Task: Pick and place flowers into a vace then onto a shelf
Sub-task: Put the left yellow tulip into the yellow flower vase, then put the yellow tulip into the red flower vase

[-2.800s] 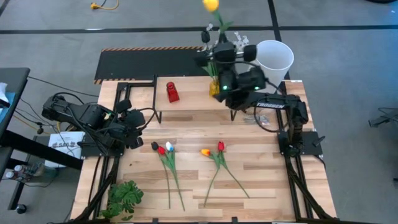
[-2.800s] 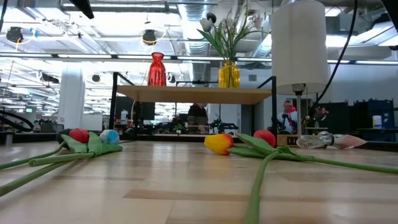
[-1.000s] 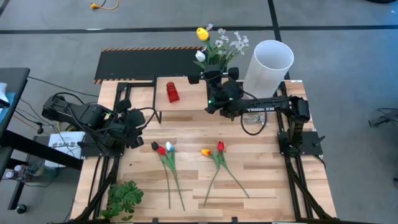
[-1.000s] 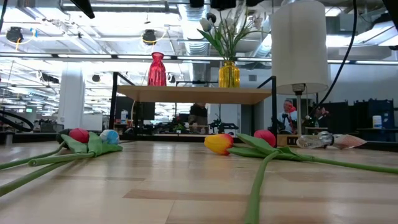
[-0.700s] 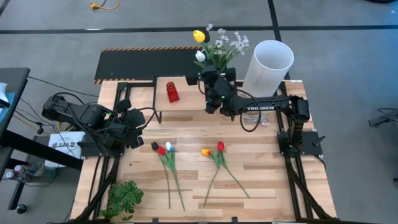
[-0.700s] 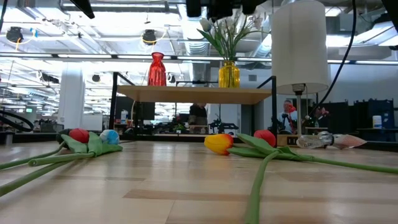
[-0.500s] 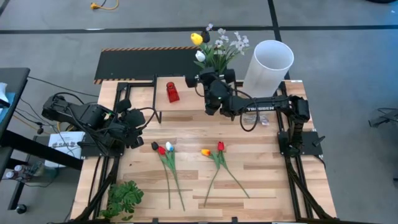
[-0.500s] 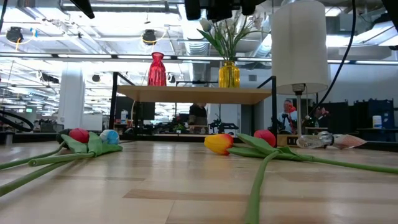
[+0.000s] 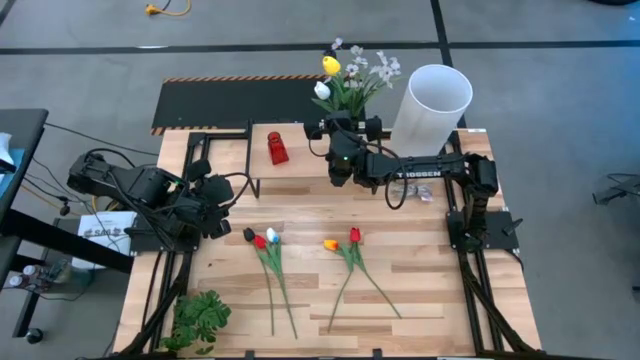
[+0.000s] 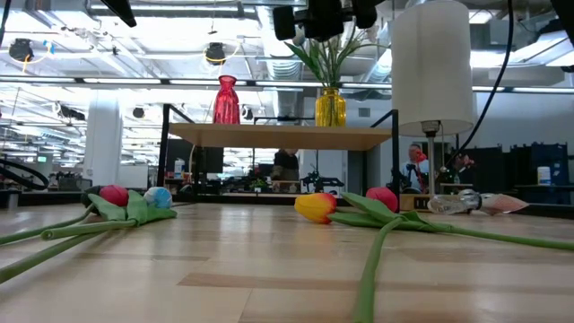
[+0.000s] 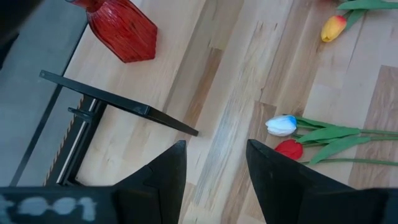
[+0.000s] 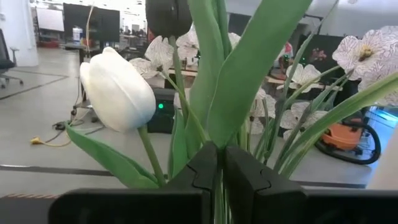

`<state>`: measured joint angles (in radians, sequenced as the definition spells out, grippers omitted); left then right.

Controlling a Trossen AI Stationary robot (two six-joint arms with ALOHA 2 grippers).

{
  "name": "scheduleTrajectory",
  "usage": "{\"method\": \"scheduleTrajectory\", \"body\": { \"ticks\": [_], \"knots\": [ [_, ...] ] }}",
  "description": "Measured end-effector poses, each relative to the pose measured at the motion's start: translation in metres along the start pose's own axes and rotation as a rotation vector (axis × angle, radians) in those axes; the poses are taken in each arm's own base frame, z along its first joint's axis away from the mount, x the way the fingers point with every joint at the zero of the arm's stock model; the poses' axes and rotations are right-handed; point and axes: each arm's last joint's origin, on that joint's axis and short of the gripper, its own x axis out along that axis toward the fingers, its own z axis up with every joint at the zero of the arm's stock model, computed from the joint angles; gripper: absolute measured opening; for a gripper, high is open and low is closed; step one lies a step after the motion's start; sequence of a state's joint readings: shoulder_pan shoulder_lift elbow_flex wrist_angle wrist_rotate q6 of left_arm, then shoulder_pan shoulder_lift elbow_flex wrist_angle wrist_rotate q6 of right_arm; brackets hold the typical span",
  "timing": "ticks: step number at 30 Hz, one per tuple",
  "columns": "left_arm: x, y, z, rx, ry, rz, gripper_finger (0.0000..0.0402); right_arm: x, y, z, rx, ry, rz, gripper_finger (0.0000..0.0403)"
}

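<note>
now dark fingers [image 12: 219, 163] pinch waxy stems [image 12: 219, 134]

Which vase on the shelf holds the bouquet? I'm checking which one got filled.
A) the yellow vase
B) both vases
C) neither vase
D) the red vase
A: in the low view the green stems rise out of the yellow vase on the shelf, while the red vase beside it stands with nothing in it.

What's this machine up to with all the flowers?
It's arranging them. The right gripper is up at the shelf, its fingers pinched on a stem in the bunch standing in the yellow vase. Five tulips lie on the table. The left gripper waits open at the table's left edge.
</note>
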<state>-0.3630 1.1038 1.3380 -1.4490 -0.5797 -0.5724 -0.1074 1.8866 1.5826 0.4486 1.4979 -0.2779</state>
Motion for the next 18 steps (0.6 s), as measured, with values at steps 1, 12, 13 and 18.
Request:
{"method": "scheduleTrajectory", "body": {
  "ticks": [1,12,13,18],
  "knots": [
    [0.0000,0.0000,0.0000,0.000,0.000,0.000,0.0158,0.0000,0.0000,0.0000,0.000,0.000,0.000,0.0023],
    [0.0000,-0.0005,-0.0004,0.001,0.011,-0.017,0.0158,0.0000,-0.0006,-0.0006,-0.008,0.007,-0.024,0.0073],
    [0.0000,-0.0005,-0.0004,0.000,0.011,-0.017,0.0158,0.0000,-0.0005,-0.0011,-0.014,0.008,-0.026,0.0080],
    [0.0000,-0.0005,-0.0004,0.000,0.012,-0.018,0.0158,-0.0010,-0.0010,-0.0021,-0.027,0.017,-0.053,0.0124]
  ]
}}
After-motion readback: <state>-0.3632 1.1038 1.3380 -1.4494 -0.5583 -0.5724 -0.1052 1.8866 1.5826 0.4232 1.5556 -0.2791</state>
